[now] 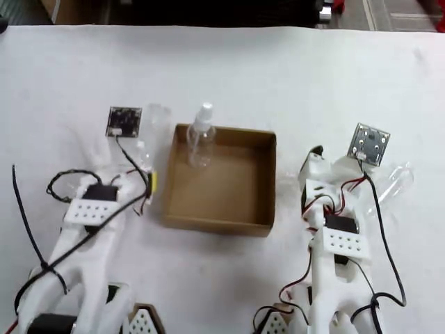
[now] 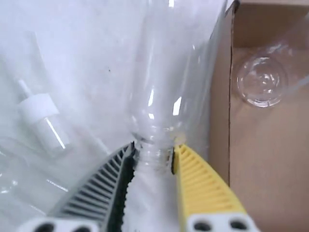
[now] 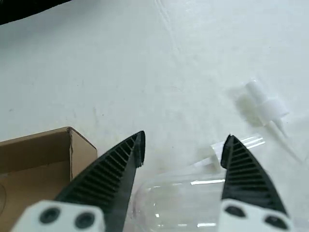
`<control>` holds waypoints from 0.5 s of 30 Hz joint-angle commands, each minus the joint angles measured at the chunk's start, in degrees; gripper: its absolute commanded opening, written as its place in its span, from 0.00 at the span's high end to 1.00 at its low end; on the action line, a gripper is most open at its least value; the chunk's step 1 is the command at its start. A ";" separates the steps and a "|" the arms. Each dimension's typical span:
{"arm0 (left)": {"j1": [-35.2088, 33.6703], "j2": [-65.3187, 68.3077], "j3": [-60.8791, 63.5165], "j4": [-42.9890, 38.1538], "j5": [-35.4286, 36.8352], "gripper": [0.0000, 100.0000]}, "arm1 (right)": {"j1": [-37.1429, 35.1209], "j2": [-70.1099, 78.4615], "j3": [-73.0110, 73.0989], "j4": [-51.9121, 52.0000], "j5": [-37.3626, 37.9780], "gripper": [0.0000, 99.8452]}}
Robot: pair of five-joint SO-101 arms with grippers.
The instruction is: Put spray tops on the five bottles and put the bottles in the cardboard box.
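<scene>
The cardboard box (image 1: 261, 209) sits mid-table, and one clear bottle with a white spray top (image 1: 201, 136) stands in its far left corner. My left gripper (image 2: 153, 155) is shut on the neck of an uncapped clear bottle (image 2: 169, 72) just left of the box (image 2: 256, 174); in the high view this bottle (image 1: 153, 129) lies beside the box wall. A loose spray top (image 2: 41, 113) lies nearby. My right gripper (image 3: 183, 142) hangs open over another clear bottle (image 3: 183, 198) to the right of the box (image 3: 38, 150). A white spray top (image 3: 263, 104) lies beyond it.
Another clear bottle (image 1: 396, 181) lies on the white table right of the right arm (image 1: 341, 236). Part of another clear bottle (image 2: 9, 186) shows near the left gripper. Cables trail from both arms. The table's far half is bare white surface.
</scene>
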 commanded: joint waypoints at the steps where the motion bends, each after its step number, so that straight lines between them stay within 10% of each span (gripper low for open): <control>1: 0.22 -6.55 1.32 -1.49 -0.70 0.93 | 0.13 -0.04 -0.53 -0.84 0.26 0.77; 15: 0.13 -32.75 12.92 -1.32 -0.70 0.93 | 0.13 0.04 -0.53 -1.10 0.26 0.77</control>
